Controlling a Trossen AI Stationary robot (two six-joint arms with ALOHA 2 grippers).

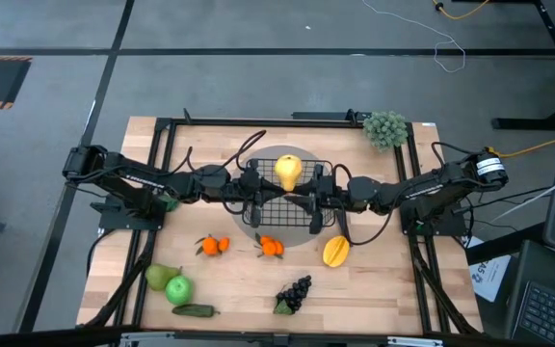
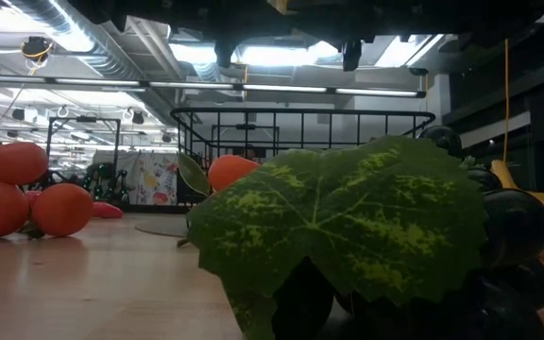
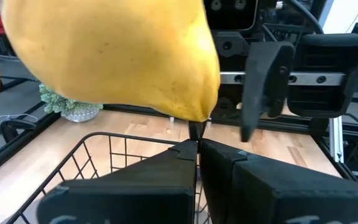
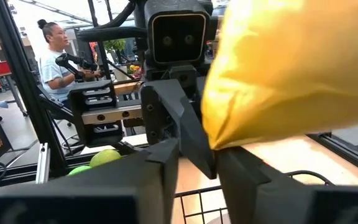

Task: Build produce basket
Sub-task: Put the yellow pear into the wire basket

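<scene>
A yellow pear-shaped fruit [image 1: 288,172] hangs in the air over the black wire basket [image 1: 302,207], which stands at the table's middle. My left gripper [image 1: 270,186] reaches in level from the left and is shut on the fruit [image 3: 117,56]. My right gripper [image 4: 197,171] comes level from the right and stands open right beside the fruit [image 4: 291,68]. Whether its fingers touch the fruit I cannot tell. The other produce lies on the table near the front edge. My left gripper pinches the fruit's short dark stem [image 3: 195,129] between its two fingertips. The fingers come level from the table's left side. The fruit stands out beyond and above the fingertips, lifted clear over the basket.
Near the front lie two orange clusters [image 1: 212,245] [image 1: 272,247], a yellow fruit [image 1: 335,252], dark grapes [image 1: 295,294], a green pear [image 1: 157,278], a green apple [image 1: 178,289] and a cucumber [image 1: 194,310]. A pale bushy cluster [image 1: 385,128] sits at the far right. A person [image 4: 55,53] sits beyond the table.
</scene>
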